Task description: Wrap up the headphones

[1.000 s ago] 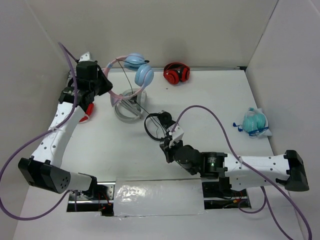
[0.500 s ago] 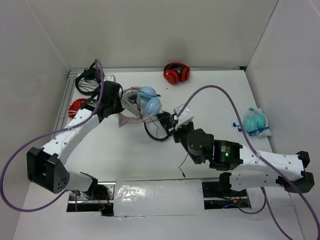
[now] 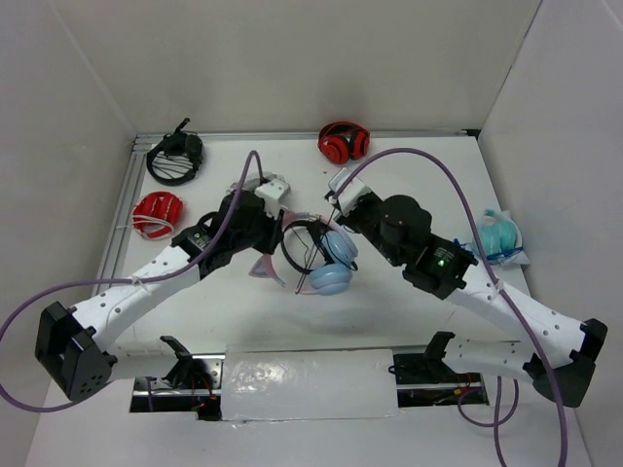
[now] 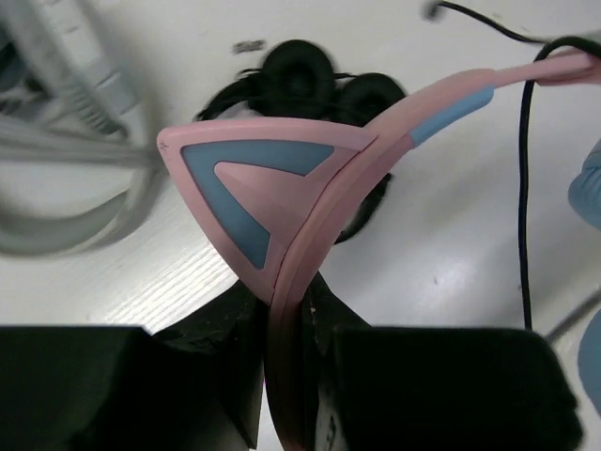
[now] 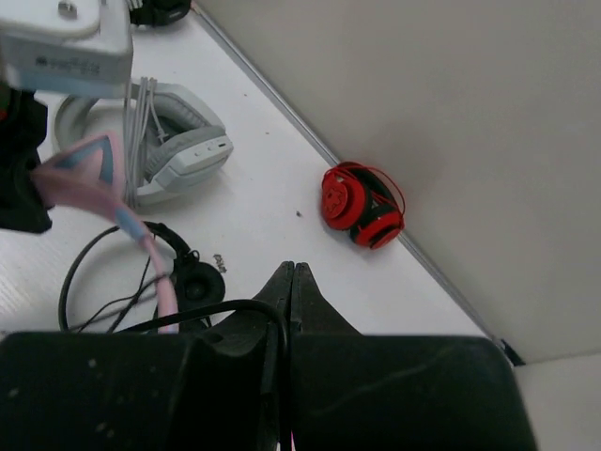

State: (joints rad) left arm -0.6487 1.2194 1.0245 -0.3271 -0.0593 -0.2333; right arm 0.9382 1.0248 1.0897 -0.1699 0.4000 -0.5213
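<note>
1. the headphones [image 3: 336, 251] are lifted up over the table [image 3: 438, 185]. they are closer to the arms than the red headphones [image 3: 343, 142], and a bit to the left of them.
2. i see the cable [image 5: 216, 308] looped over the pink headband [image 4: 376, 150] and running by the blue cups. so i think the wrapping is under way.
3. what looks done: both arms have a hold, one on the band and one by the cable.
4. what is left: wind the thin dark cable round and round the headphones, then tuck the end in.
5. the left gripper [image 4: 286, 310] is clenched on the headband, right under the cat ear [image 4: 254, 188]. the band sits tight between its two black fingers.
6. the right gripper [image 5: 292, 277] is squeezed fully closed, tips touching. the cable runs in by its fingers, so i think it pinches the cable, but the exact spot is hard to see.
7. small black headphones [image 5: 192, 277] lie on the table under the pink ones, also closer to the arms than the red headphones. the loose cable could catch on them.
</note>
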